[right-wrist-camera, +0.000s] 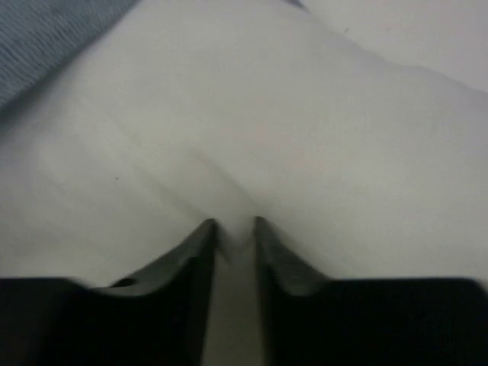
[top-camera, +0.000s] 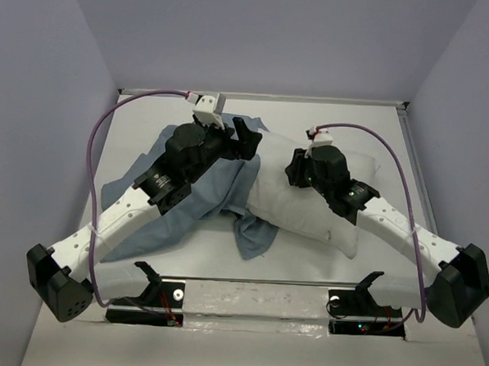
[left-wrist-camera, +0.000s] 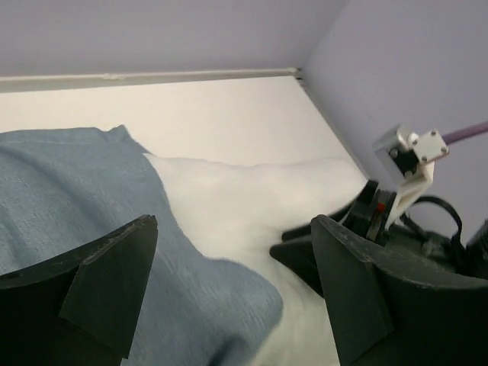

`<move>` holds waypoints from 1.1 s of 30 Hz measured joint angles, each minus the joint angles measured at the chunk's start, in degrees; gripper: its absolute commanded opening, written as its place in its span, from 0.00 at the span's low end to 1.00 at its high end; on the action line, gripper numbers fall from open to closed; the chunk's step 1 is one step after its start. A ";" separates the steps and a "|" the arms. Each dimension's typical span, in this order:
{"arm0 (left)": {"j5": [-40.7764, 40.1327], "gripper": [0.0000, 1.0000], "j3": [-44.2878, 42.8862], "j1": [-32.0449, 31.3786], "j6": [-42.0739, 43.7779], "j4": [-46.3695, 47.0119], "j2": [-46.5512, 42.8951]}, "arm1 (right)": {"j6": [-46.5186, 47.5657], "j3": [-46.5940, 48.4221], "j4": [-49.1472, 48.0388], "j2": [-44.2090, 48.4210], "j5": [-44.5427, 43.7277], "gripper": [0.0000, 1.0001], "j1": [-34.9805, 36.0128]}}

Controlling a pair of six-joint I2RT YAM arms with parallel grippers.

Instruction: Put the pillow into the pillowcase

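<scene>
Top external view: found pillow (top-camera: 309, 207) lying across table (top-camera: 362, 128) from centre toward 4 o'clock, not yet inside case (top-camera: 173, 220). Saw case heaped from centre out to 8 o'clock, one flap draped over pillow's 9 o'clock end rather than wrapped around it. Judged step as the opening one: taking hold of pillow and finding case mouth.

Noted left gripper (top-camera: 247, 138) spread wide and gripping nothing, poised above case's 12 o'clock edge where blue cloth met white. Noted right gripper (top-camera: 297, 171) nose-down on pillow's 10 o'clock part. From right wrist view, read its tips as nearly together and seemingly pinching a small ridge of pillow, though blur kept that short of sure.

Reckoned next move to call for a firm hold on pillow by the right, and for the left to drop and catch a single layer of case hem, then lift so mouth gapes. Could not make out the mouth in any view.

Counted as obstacles: flap over pillow's end, bunch of case at 6 o'clock of that end, both wrists crowded close together, purple cables (top-camera: 95, 142) looping beside each arm. Saw little else around: lilac walls (top-camera: 36, 98) and rail (top-camera: 255, 297) along near edge.
</scene>
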State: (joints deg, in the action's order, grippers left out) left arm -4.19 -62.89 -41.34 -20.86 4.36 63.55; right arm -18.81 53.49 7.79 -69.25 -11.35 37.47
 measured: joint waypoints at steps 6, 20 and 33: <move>-5.20 0.89 -1.27 0.20 1.44 -4.72 6.58 | -2.21 -6.12 -1.44 0.94 7.58 0.00 1.11; -14.80 0.72 -16.68 0.59 10.05 -22.62 24.35 | -10.23 -9.40 -2.71 5.51 2.12 0.00 15.19; -21.88 0.00 -16.85 0.72 14.73 -22.51 30.10 | -8.41 -9.27 -2.71 7.69 -1.31 0.83 15.13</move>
State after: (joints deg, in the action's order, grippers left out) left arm -26.06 -79.75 -40.62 -6.13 -18.15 93.65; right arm -27.22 44.23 5.08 -61.56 -12.67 52.60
